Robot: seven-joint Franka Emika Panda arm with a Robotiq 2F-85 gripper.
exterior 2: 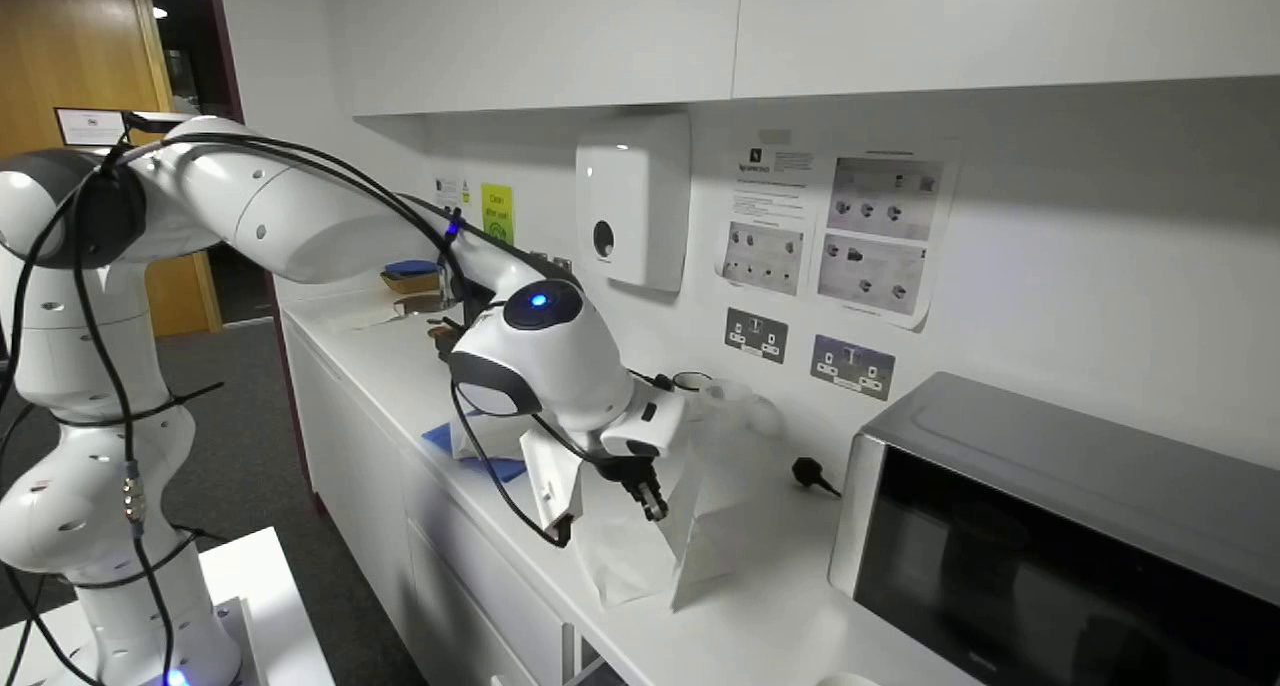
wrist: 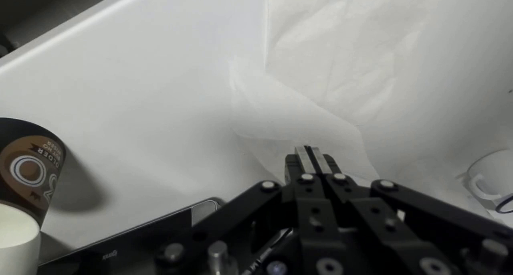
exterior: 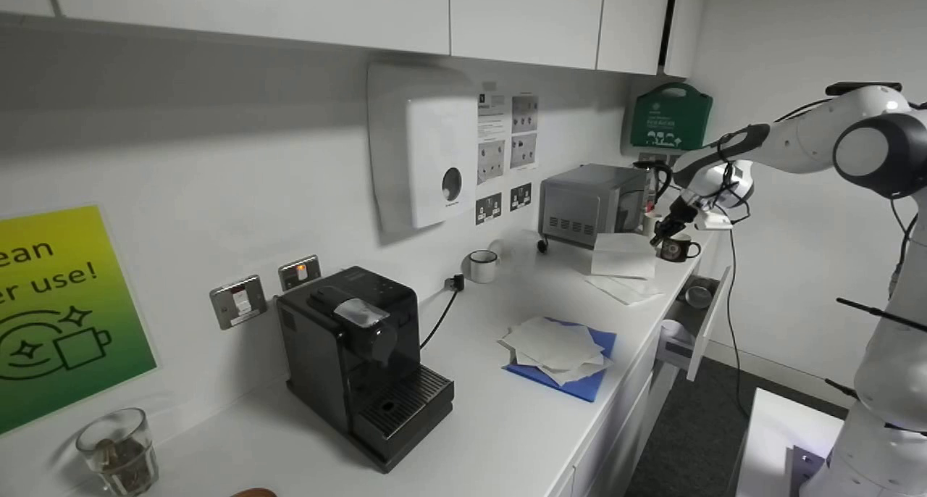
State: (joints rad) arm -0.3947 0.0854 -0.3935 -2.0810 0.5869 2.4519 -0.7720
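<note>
Wrist view: lower paper sheet (wrist: pixel 296 110) slants lengthwise down-right near end effector (wrist: pixel 308 150).

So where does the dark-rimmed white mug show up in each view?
In an exterior view: dark-rimmed white mug just right of centre, by the wall, left of the microwave.
In an exterior view: dark-rimmed white mug just right of centre, mostly hidden, left of the microwave.
In the wrist view: dark-rimmed white mug at the right edge, partly cut off; microwave at lower left.
Shared landmark: the microwave.
</note>
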